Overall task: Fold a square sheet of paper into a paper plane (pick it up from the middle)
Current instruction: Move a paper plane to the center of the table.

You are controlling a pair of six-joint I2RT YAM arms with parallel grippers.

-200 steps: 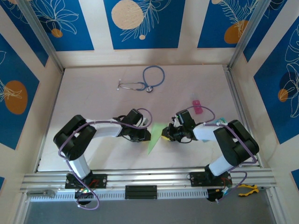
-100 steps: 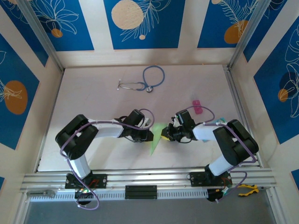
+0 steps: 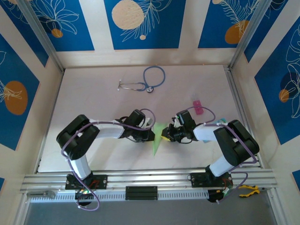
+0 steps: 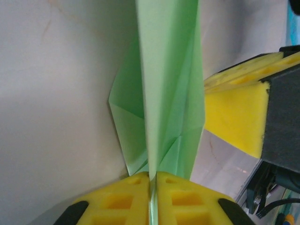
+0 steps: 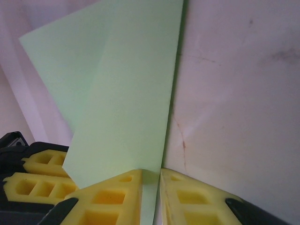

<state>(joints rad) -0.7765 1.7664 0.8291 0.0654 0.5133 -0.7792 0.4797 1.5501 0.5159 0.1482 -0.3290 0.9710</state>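
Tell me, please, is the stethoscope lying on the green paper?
No, the stethoscope lies farther back, well apart from the folded green paper.

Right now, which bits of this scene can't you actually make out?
- Top view: upper edges of the green paper, covered by the left end effector and right end effector.
- Left wrist view: the paper's far end, cut off by the top edge.
- Right wrist view: the same, plus the strip hidden between the fingers.
- Top view: the teal item, mostly behind the right arm; the pink block, too small to identify.
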